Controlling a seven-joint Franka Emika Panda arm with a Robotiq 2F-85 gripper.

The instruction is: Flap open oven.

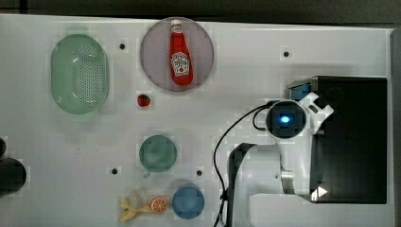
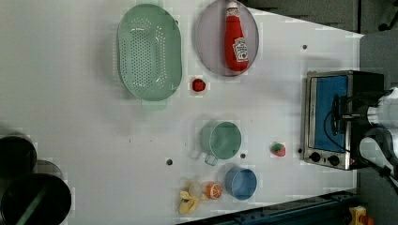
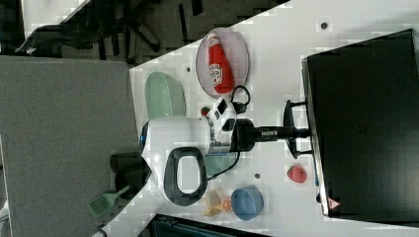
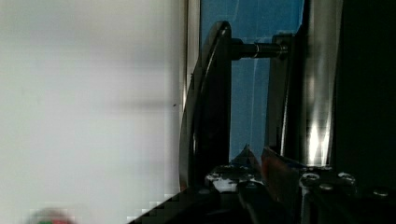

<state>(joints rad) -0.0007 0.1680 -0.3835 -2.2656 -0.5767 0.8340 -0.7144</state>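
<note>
My jaws stand narrowly apart at the oven's handle, reaching down from above; in the wrist view the dark bar crosses right in front of them with the blue glass behind, but I cannot tell whether the pads are actually pinching the bar or only lie beside it. The oven sits at the right view's right end of the white counter, its black top facing the camera and its door looking shut, flush with the silver frame; in the left view the door faces the rest of the counter, with the knobs beneath it. As I judge it, the pull has not yet begun. If my hold on the bar is shallow, the jaws may slip off once I draw back, and the door would snap closed. If I pull straight instead of following the hinge's arc, the whole oven could slide or tip toward me. A small red toy fruit lies just in front of the door; the door could knock it as it swings down.
</note>
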